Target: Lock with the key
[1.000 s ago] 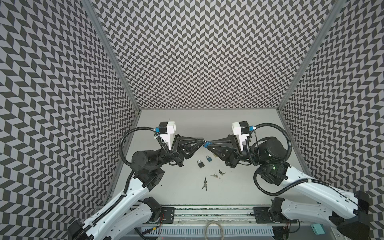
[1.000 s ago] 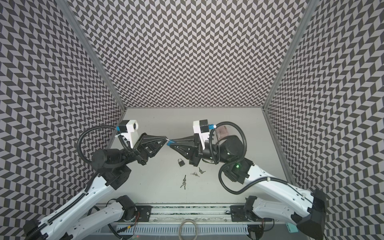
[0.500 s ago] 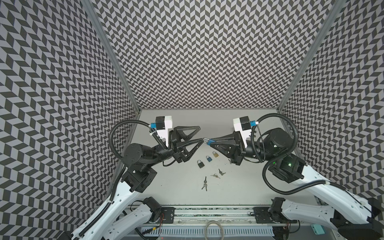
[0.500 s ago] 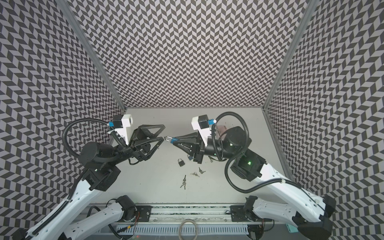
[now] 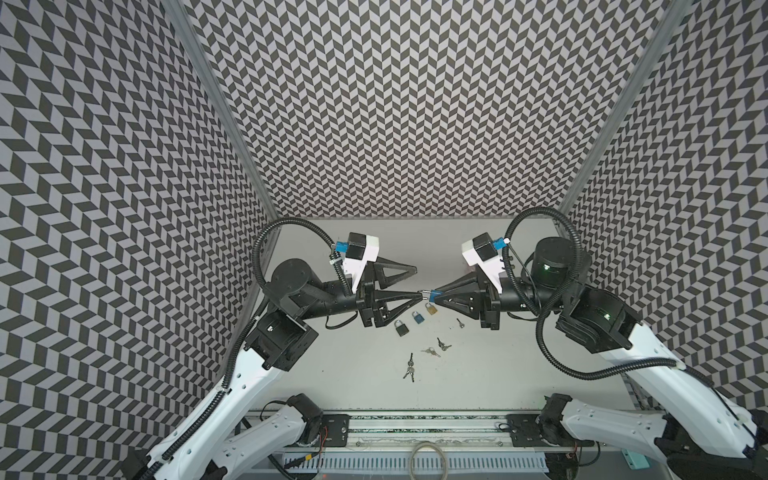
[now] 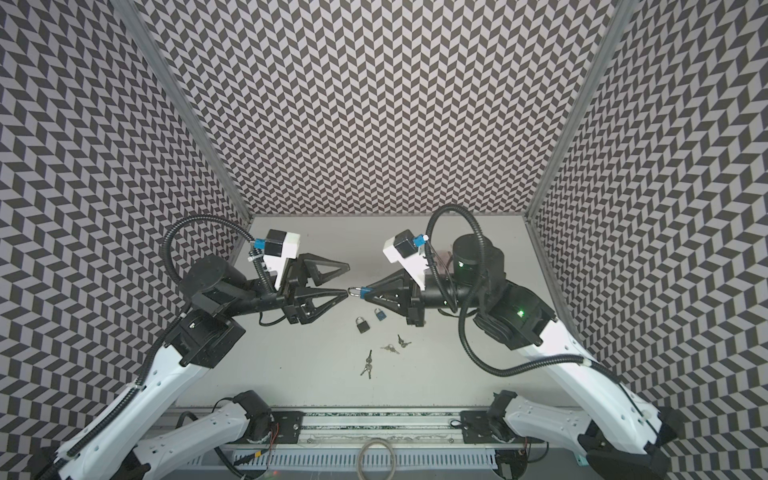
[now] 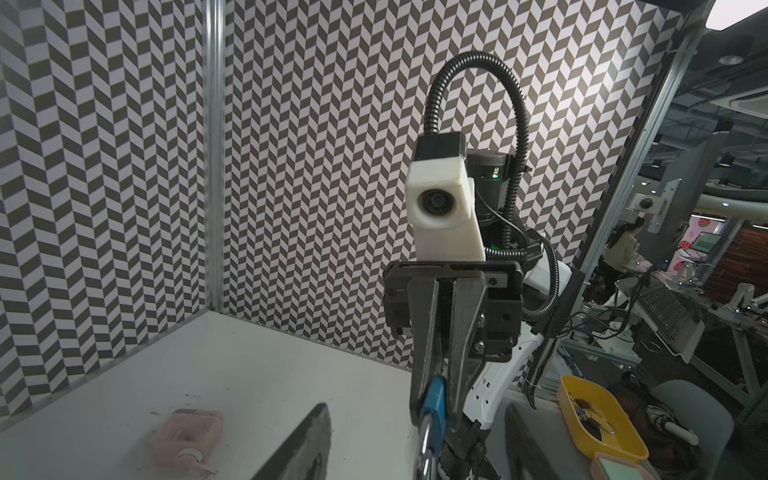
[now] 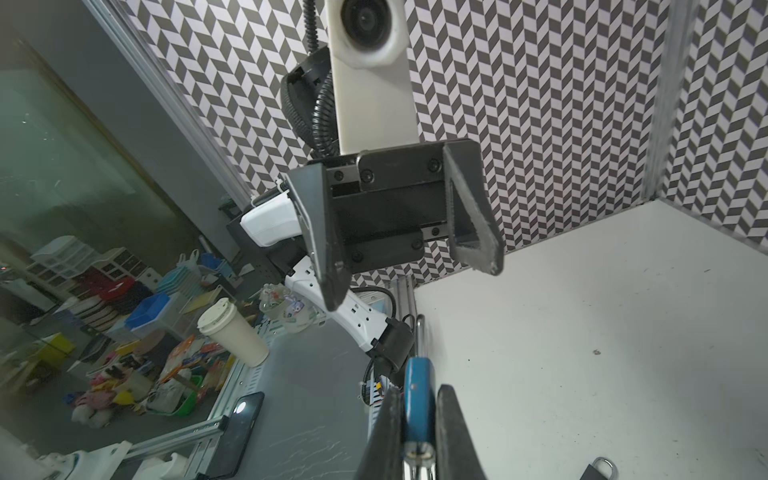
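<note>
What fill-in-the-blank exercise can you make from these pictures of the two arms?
The held padlock in the shut right gripper is coloured ___. The left gripper holds nothing and its jaws stand ___. On the table, the leftmost lying padlock in a top view is coloured ___.
Missing words: blue; open; black.
</note>
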Robot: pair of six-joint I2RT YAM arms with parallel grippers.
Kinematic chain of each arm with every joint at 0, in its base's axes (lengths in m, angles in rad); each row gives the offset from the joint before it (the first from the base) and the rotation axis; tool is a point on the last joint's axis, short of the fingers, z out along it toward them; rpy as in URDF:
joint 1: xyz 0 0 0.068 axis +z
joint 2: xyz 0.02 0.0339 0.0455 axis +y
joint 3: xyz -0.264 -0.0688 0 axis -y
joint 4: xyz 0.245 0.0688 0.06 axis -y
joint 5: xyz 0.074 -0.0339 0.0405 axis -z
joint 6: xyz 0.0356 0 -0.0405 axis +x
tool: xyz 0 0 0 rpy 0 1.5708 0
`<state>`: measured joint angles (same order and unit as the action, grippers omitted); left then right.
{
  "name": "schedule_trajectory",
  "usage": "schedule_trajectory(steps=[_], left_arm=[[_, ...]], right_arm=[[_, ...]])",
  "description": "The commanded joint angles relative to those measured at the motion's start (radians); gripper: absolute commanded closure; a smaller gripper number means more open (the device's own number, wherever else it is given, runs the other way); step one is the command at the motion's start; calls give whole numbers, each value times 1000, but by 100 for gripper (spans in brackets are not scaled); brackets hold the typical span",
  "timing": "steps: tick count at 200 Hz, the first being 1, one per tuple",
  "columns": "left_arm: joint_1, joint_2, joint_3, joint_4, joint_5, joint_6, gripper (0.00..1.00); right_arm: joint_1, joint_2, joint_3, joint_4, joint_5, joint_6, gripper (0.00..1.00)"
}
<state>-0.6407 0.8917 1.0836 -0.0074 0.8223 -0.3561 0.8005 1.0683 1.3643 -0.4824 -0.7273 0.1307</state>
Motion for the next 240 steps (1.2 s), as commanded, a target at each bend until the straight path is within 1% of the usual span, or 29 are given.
schedule_trajectory(steps=[1,8,20,46,61,79,97,158,181,214,224,230,240], left_arm=[[5,-7,-10,-3,80,29,34],[4,-7,-12,-1,90,29,37],[4,-8,-16,7,110,29,46],[4,-9,-23,14,133,27,53],[4,-7,-25,16,137,28,61],[4,-2,-25,15,142,28,68],[3,0,-24,15,148,28,70],[3,-6,-24,14,159,28,100],[1,-7,-21,9,160,32,100],[-7,0,-32,39,156,16,100],[-37,30,-41,89,171,-13,100],[-68,51,-53,132,170,-30,100],[-127,84,-56,148,142,-15,100]], right_arm=[[-5,-3,24,36,-66,-8,100],[-6,-5,22,44,-68,-4,100],[-9,-7,20,47,-63,0,100],[-18,-16,10,67,-72,14,100],[-21,-16,10,71,-79,17,100],[-23,-18,9,76,-87,20,100],[-23,-18,5,84,-91,25,100],[-23,-9,-5,97,-97,30,100],[-23,-16,-12,113,-63,26,100],[-21,-46,-69,254,1,41,100],[2,-19,-67,300,21,44,100],[39,3,-54,304,49,29,100],[84,30,-34,314,90,13,100]])
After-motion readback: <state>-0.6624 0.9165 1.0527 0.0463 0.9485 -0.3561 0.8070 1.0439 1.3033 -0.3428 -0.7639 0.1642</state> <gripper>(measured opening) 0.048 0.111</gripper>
